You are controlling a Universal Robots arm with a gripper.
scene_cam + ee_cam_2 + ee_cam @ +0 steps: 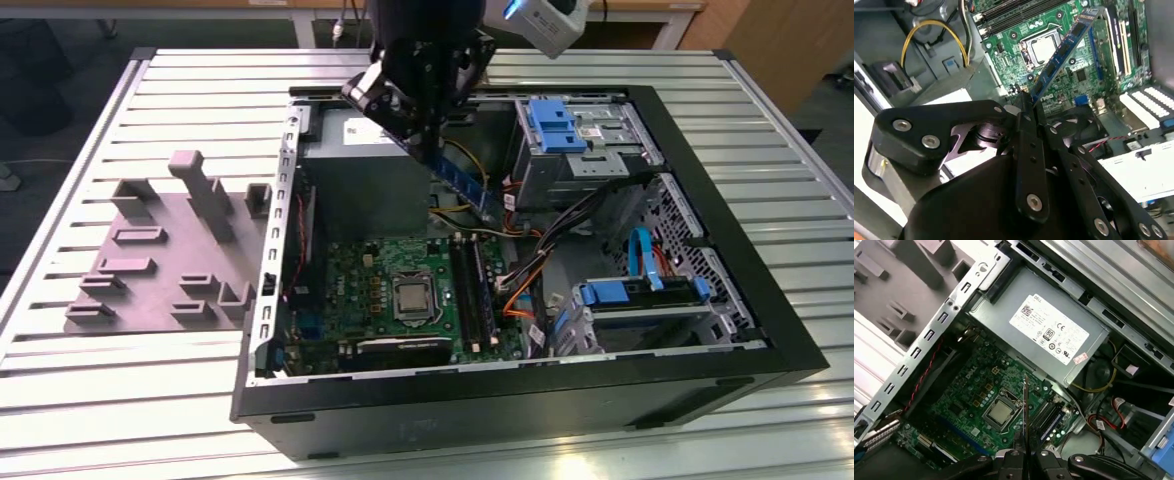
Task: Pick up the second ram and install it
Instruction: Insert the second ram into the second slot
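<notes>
My gripper (424, 142) hangs over the open computer case, shut on one end of the second ram (470, 190). The dark blue-green stick slants down from the fingers toward the exterior view's right, above the green motherboard (380, 275). The second wrist view has the ram (1064, 50) reaching out from the gripper (1029, 100) over the board near the silver processor (1043, 47). It is edge-on in the first wrist view, where the ram (1024, 410) is a thin line rising from the gripper (1024, 454). The black memory slots (470, 290) lie below the stick, beside the processor.
The grey power supply (1044, 335) sits at the case's far end. Blue drive cages (574, 130) and bundled cables (534, 270) crowd the exterior view's right. A grey fixture plate (160, 260) with upright blocks lies on the slatted table left of the case wall (274, 250).
</notes>
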